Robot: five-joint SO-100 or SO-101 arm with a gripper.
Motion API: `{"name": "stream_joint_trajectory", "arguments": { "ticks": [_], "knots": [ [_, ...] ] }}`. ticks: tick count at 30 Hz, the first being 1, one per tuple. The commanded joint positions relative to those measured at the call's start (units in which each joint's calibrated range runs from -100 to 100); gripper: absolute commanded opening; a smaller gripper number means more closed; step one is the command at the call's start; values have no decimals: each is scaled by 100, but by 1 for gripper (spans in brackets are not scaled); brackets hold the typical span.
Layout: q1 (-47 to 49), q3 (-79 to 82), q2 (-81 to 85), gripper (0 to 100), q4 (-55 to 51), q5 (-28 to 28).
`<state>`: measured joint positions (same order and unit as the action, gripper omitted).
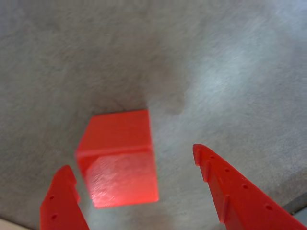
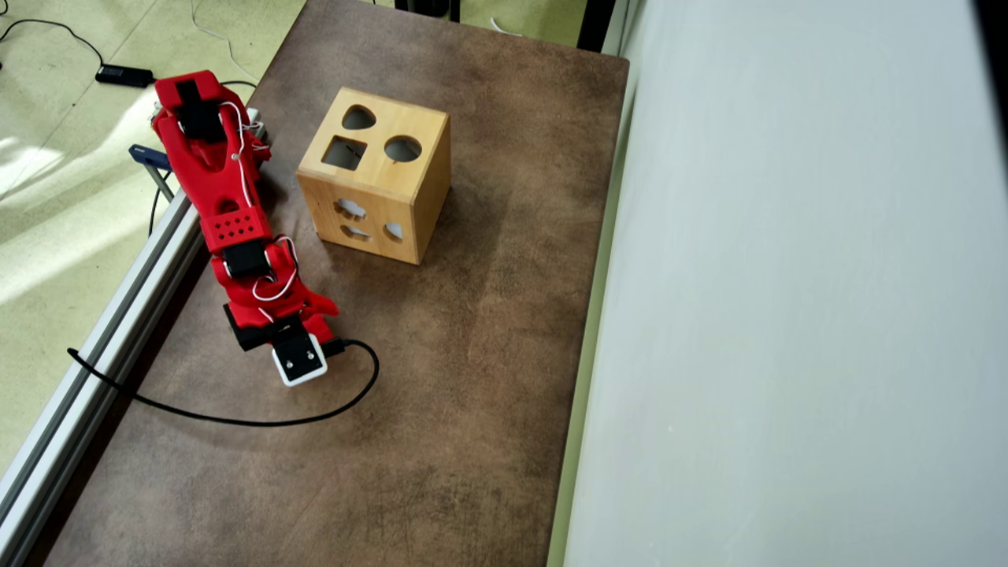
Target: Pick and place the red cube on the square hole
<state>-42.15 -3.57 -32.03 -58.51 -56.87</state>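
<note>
In the wrist view the red cube [image 1: 120,158] rests on the grey-brown table, one glossy face turned toward the camera. My gripper [image 1: 130,157] is open, with its red fingers on either side of the cube. The left finger [image 1: 60,201] is close beside the cube's left edge and the right finger [image 1: 230,187] stands well apart from it. In the overhead view the red arm [image 2: 236,228] reaches down the table's left side and hides the cube and the jaws. The wooden shape-sorter box [image 2: 402,213] stands beyond the arm, its square hole [image 2: 344,153] on top.
A round hole [image 2: 402,148] and a heart-like hole [image 2: 358,118] share the box top. A black cable [image 2: 236,419] loops over the table from the wrist camera [image 2: 299,360]. An aluminium rail [image 2: 102,331] runs along the left edge and a pale wall [image 2: 787,315] bounds the right.
</note>
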Motion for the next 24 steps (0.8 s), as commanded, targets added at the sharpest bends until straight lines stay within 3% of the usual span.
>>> {"name": "stream_joint_trajectory", "arguments": {
  "ticks": [1,24],
  "knots": [
    [10,-135,-28,38,202,-24],
    [181,-135,-45,38,106,29]
  ]
}}
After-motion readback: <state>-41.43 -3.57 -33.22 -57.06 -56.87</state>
